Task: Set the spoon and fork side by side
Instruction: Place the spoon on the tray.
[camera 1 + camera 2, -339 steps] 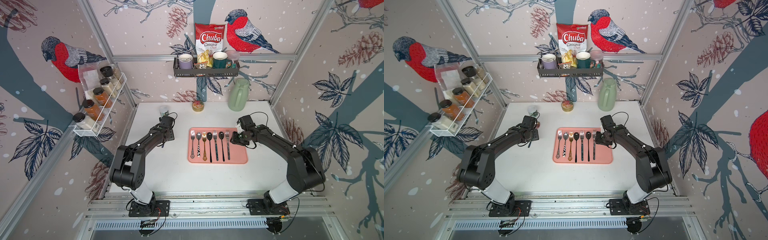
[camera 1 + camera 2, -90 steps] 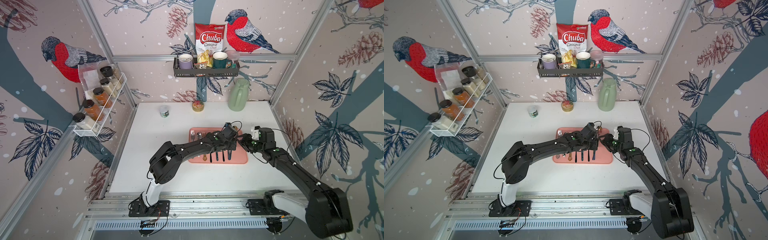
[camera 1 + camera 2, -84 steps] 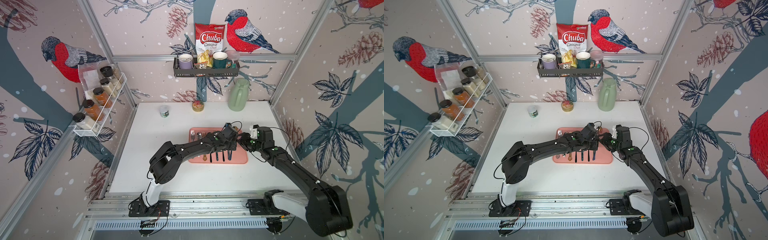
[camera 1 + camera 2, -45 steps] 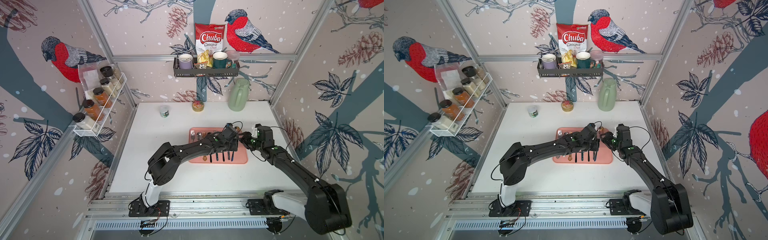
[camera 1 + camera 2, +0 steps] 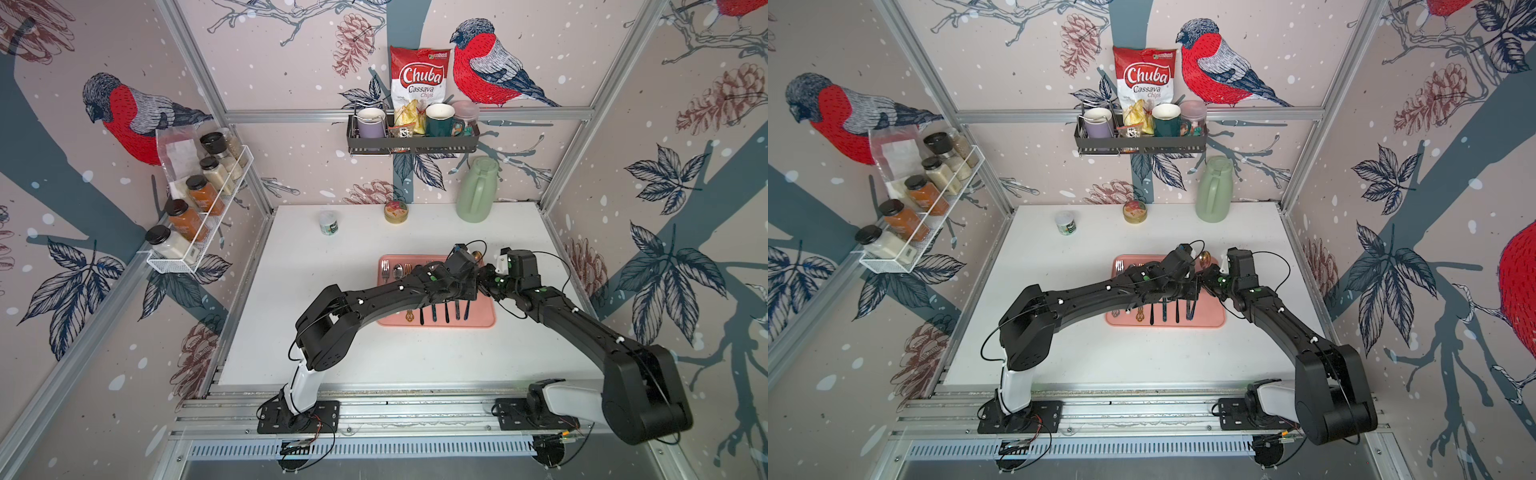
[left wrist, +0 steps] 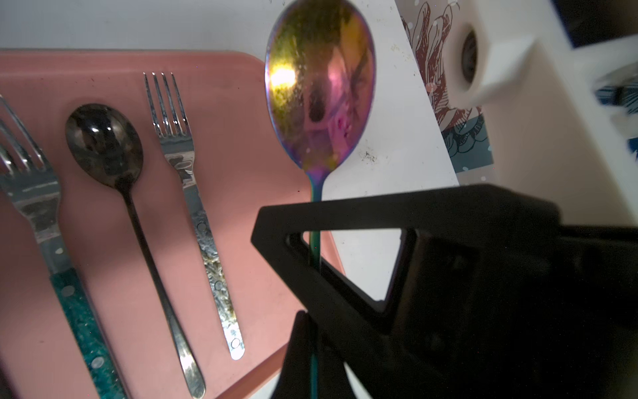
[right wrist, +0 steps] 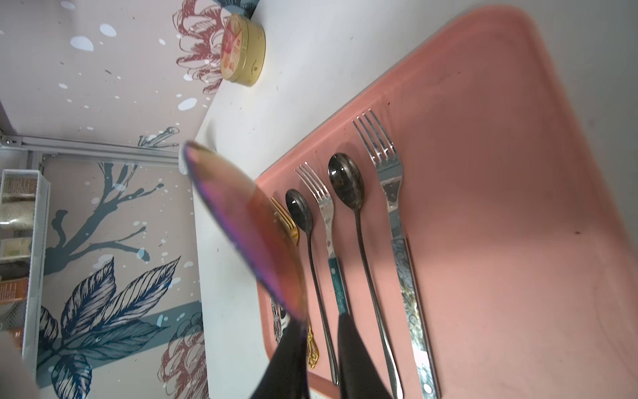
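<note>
Closure of the left gripper (image 6: 312, 359) is complete on the thin teal handle of the iridescent rainbow metal spoon (image 6: 319, 86). The right gripper (image 7: 321, 326) stands nearly closed at the spoon's neck; whether it touches the spoon cannot be told. The spoon is held clear of the pink plastic tray (image 6: 224, 103), and its glossy bowl, gold, pink and purple, sits over the tray's far right corner and the white tabletop (image 6: 390, 138). The silver fork with patterned handle (image 6: 193, 193) lies flat on the tray, apart from the spoon.
</note>
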Action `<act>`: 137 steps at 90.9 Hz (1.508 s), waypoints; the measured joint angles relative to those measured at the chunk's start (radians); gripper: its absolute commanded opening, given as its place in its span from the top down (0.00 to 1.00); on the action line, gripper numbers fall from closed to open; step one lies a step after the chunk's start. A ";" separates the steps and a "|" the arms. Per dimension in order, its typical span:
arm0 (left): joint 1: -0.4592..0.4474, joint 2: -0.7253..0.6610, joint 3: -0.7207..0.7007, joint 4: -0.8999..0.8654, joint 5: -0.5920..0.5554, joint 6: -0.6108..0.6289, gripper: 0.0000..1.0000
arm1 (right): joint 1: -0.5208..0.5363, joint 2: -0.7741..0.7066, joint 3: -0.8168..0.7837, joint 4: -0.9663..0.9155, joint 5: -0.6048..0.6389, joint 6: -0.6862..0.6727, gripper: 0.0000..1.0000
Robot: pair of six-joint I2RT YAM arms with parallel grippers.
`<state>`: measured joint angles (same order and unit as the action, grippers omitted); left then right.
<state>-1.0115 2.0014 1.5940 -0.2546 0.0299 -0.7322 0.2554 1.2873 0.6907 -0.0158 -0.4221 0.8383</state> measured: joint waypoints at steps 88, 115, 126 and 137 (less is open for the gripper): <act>0.169 -0.334 -0.294 -0.048 0.073 0.131 0.50 | -0.277 0.194 0.043 -0.335 -0.214 -0.420 1.00; 0.183 -0.327 -0.305 -0.064 0.082 0.161 0.50 | -0.237 0.330 0.137 -0.335 -0.253 -0.498 1.00; 0.193 -0.325 -0.314 -0.067 0.090 0.164 0.50 | -0.214 0.394 0.185 -0.331 -0.273 -0.521 1.00; 0.203 -0.327 -0.325 -0.067 0.094 0.167 0.50 | -0.198 0.458 0.234 -0.329 -0.289 -0.529 1.00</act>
<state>-0.8085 1.6745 1.2686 -0.3214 0.1242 -0.5652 0.0578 1.7451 0.9245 -0.3447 -0.7109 0.3088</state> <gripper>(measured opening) 0.502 0.055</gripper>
